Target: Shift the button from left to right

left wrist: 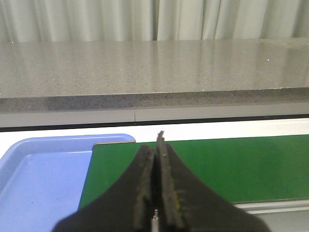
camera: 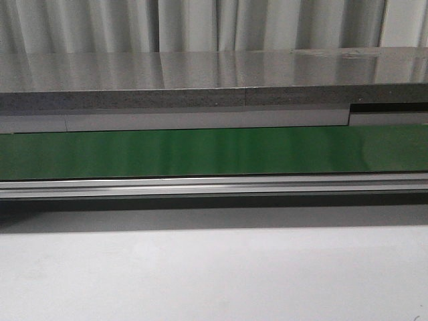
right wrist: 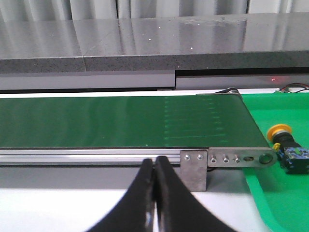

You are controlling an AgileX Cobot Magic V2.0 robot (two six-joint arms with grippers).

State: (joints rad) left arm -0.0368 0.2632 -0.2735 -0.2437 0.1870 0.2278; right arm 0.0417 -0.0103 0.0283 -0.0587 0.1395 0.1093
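Observation:
The button [right wrist: 286, 144], with a yellow-orange cap on a black blocky body, lies on its side in a green tray [right wrist: 270, 193] beyond the belt's end, in the right wrist view only. My right gripper [right wrist: 155, 162] is shut and empty, in front of the conveyor's metal rail, well apart from the button. My left gripper [left wrist: 156, 145] is shut and empty, over the other end of the green belt [left wrist: 231, 164], beside a blue tray [left wrist: 43, 179]. Neither gripper shows in the front view.
The green conveyor belt [camera: 214, 150] runs across the table, with an aluminium rail [camera: 214, 186] along its near side and a metal bracket [right wrist: 193, 166] near its end. A grey stone counter [camera: 214, 80] rises behind it. White tabletop [camera: 214, 274] lies in front.

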